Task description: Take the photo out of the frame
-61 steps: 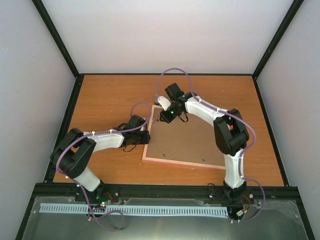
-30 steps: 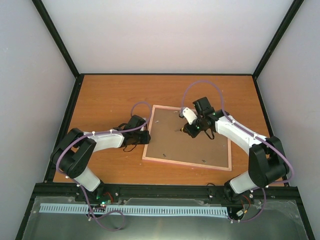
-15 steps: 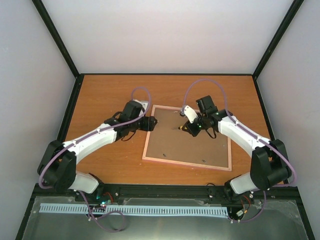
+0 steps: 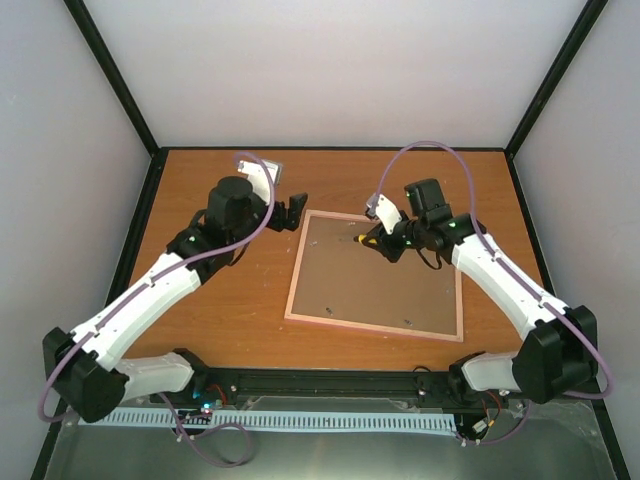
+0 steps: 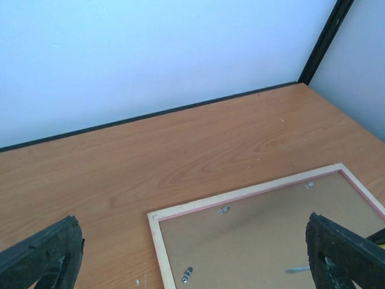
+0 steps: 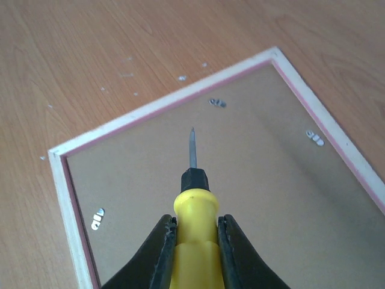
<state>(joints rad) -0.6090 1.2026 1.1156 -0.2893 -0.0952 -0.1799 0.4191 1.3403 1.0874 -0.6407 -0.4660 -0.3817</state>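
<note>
The pink frame (image 4: 370, 327) lies face down on the wooden table, and its brown backing board (image 4: 370, 285) faces up. The photo is hidden under that board. My left gripper (image 4: 296, 212) hovers open and empty just beyond the frame's far left corner. In the left wrist view its fingers (image 5: 42, 259) stand wide apart over that corner of the frame (image 5: 240, 195). My right gripper (image 6: 197, 226) is shut on a yellow-handled screwdriver (image 6: 195, 247). The screwdriver's metal tip (image 6: 192, 144) points across the backing board (image 6: 258, 180) toward the frame's left edge.
Small metal turn clips (image 6: 218, 103) (image 6: 314, 138) (image 6: 97, 218) sit along the inside of the frame on the board. Grey walls with black corner posts (image 4: 120, 80) close in the table. Bare wood (image 4: 220, 300) lies left of the frame.
My left arm has lifted off the frame's left edge, swung toward the far left corner, and its gripper has opened. The right gripper with the screwdriver rose and shifted to the right.
</note>
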